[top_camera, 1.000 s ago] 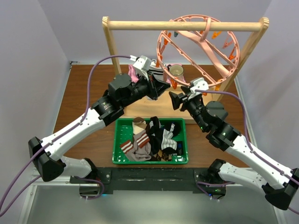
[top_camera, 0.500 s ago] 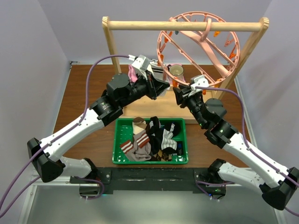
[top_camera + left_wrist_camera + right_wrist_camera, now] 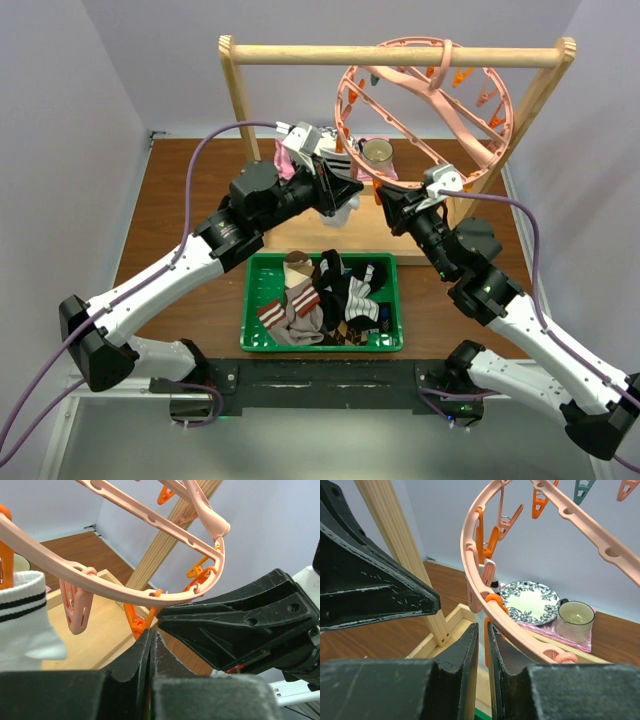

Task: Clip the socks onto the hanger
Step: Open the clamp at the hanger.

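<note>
Right gripper point(image 3: 386, 196) and left gripper point(image 3: 345, 188) meet below the low rim of the hanger point(image 3: 343, 108) in the top view; spare socks point(image 3: 320, 300) fill the green basket point(image 3: 320, 344). Left wrist: jaws pressed together on nothing visible, white striped sock point(image 3: 25, 625) hanging beside. Right wrist: jaws pinch an orange clip point(image 3: 492, 599); the free-hanging ring may swing, slipping it loose.
</note>
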Available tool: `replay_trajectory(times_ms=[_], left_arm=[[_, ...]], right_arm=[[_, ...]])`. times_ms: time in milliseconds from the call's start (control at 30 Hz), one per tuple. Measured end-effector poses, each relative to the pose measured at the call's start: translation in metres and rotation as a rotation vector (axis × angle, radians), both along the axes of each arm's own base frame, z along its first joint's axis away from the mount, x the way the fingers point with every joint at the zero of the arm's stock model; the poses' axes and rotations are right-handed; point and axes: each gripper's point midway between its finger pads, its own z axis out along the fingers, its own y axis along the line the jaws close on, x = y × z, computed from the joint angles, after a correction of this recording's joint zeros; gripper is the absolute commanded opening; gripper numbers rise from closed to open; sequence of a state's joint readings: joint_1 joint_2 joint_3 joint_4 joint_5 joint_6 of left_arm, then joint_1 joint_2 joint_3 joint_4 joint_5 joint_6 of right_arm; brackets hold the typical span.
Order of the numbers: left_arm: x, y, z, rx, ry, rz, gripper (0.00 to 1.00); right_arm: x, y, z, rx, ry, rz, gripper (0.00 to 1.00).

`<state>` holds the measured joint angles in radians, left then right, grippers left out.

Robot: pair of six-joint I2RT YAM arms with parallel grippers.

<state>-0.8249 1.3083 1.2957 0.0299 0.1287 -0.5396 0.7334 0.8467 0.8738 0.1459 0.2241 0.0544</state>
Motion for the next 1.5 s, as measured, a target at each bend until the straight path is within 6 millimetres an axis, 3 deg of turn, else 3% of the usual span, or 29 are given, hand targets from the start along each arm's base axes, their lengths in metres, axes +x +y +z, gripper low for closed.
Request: replay_trajectory(times_ms=[67, 167, 367, 633, 967, 1033, 1167, 1200, 1500], left_arm=[[-0.001, -0.001, -0.002, -0.004, 0.001, -0.010, 0.25], [-0.005, -0.004, -0.006, -0.004, 0.002, -0.036, 0.53], [-0.016, -0.013, -0.008, -0.024, -0.008, -0.104, 0.66], [-0.023, -0.018, -0.048, 0.029, 0.020, -0.142, 0.71], [-0.018, -0.026, -0.044, 0.028, -0.062, -0.153, 0.74], [-0.015, -0.029, -0.049, 0.043, -0.070, -0.154, 0.83], [-0.009, -0.035, -0.057, 0.065, -0.071, -0.151, 0.92], [-0.007, -0.037, -0.057, 0.066, -0.073, -0.147, 0.98], [0.002, -0.045, -0.030, 0.027, -0.121, -0.138, 1.00]], right_arm=[[-0.003, -0.001, 0.002, 0.013, 0.002, 0.009, 0.15], [-0.005, -0.001, 0.002, 0.018, 0.010, 0.013, 0.14], [-0.007, 0.001, 0.000, 0.018, 0.028, 0.025, 0.11], [-0.012, 0.000, 0.008, 0.022, 0.031, 0.042, 0.08], [-0.023, -0.010, 0.037, 0.075, -0.008, 0.044, 0.08], [-0.024, -0.011, 0.039, 0.081, -0.013, 0.045, 0.08], [-0.026, -0.012, 0.041, 0.088, -0.016, 0.046, 0.08], [-0.027, -0.013, 0.042, 0.089, -0.014, 0.045, 0.09], [-0.029, -0.016, 0.045, 0.094, -0.020, 0.042, 0.08]])
